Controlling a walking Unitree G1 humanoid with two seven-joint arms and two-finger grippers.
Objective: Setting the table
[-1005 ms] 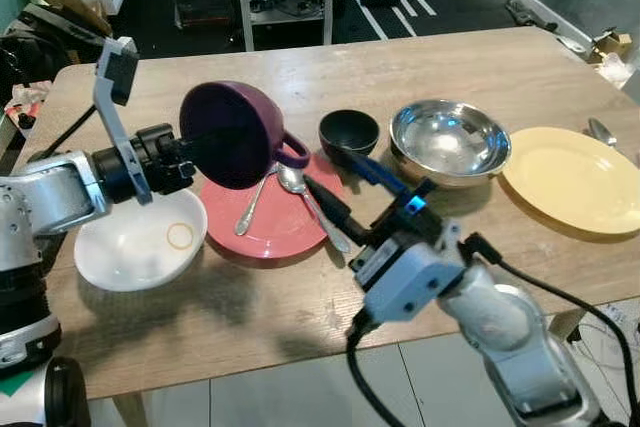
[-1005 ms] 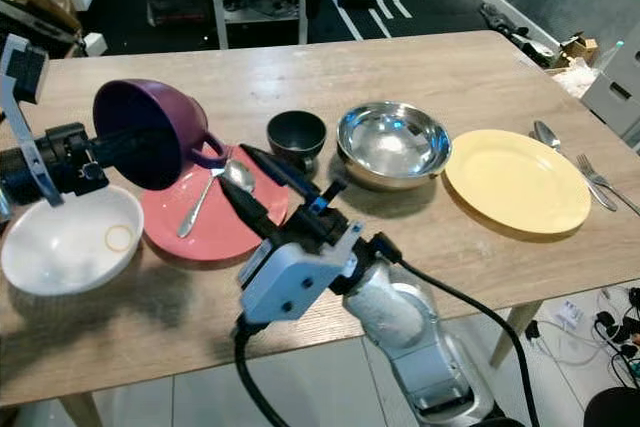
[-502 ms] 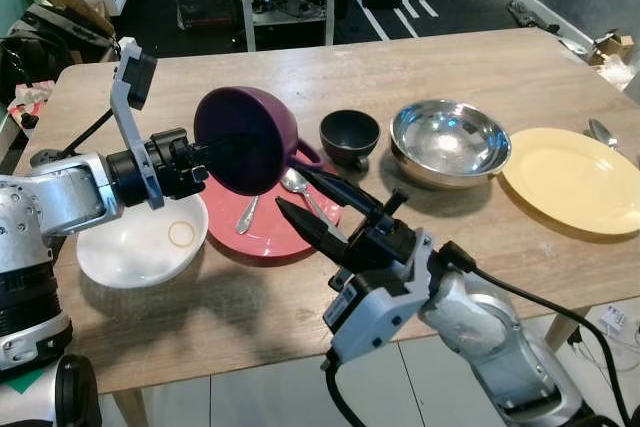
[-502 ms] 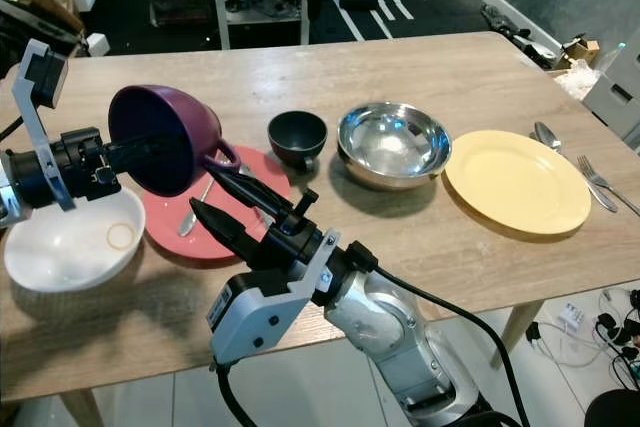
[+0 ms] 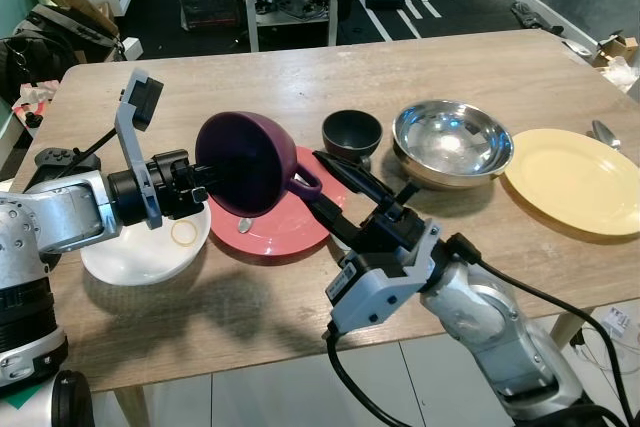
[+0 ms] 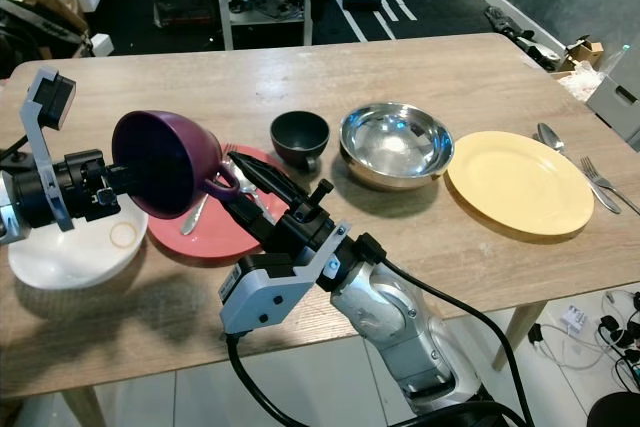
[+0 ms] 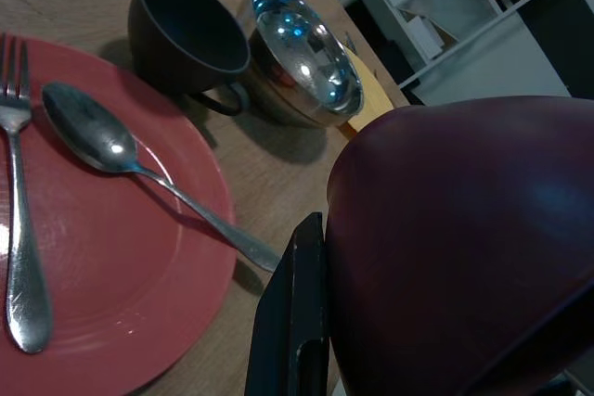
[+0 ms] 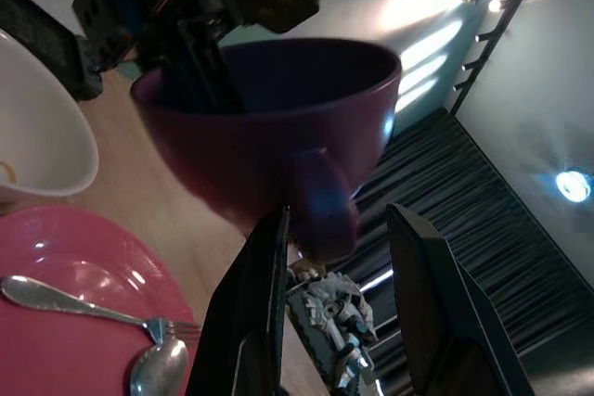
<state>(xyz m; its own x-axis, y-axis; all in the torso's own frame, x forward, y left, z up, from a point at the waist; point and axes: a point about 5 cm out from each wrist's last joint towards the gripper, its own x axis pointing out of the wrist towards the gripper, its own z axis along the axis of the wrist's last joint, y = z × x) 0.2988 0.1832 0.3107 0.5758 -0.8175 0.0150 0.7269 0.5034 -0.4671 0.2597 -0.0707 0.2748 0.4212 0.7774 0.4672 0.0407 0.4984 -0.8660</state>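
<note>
Left of centre in the head views, the left hand (image 5: 205, 179) grips the tilted purple mug (image 5: 245, 164) above the red plate (image 5: 290, 229). The right hand (image 8: 334, 303), fingers spread apart, brackets the mug's handle (image 8: 320, 201).

text: none legible | labels: none | brands: none | numbers: none | signs: none on any surface
</note>
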